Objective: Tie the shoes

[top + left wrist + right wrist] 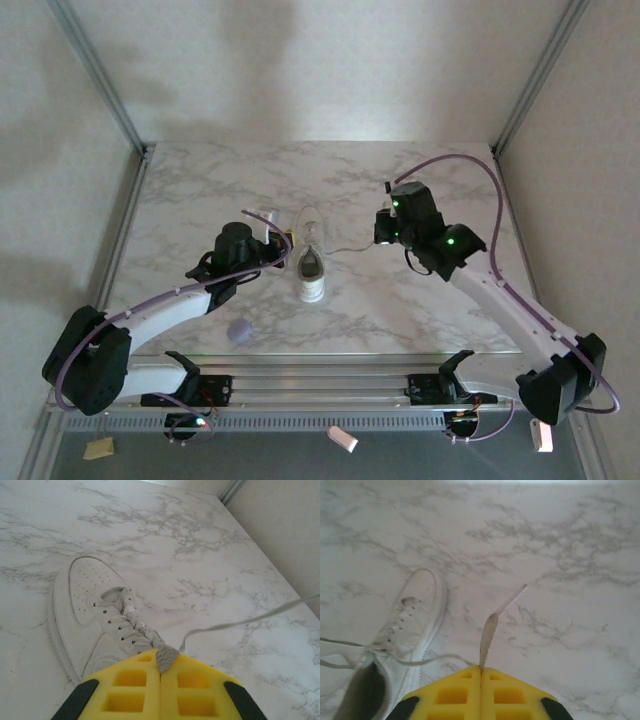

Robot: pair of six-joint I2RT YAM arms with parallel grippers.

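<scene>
The left gripper (161, 667) is pressed shut, its yellow pads (195, 690) pinching a grey-white lace end (167, 656) right at the seam between them. The sneaker (92, 615) lies just beyond and to the left of those pads, flat on its sole with the toe pointing away. The right gripper (481, 669) is closed too, nipping the other lace (488, 635), which rises as a flat strip from between its pads and ends in a thin tip over bare table. From that wrist the sneaker sits off to the left, its heel opening nearest. Seen from above, the shoe stands about mid-table (430, 300), heel toward the arm bases. The left gripper is just beside its left flank and the right one a little apart on its right (a thin lace line stretches between the shoe and that gripper). A small lavender blob (239, 331) rests near the front edge, apart from the shoe. Open marble-patterned surface spreads past the toe to the back edge and out on both flanks. Metal frame posts (100, 75) rise from the rear corners, and plain pale walls close in three sides.
</scene>
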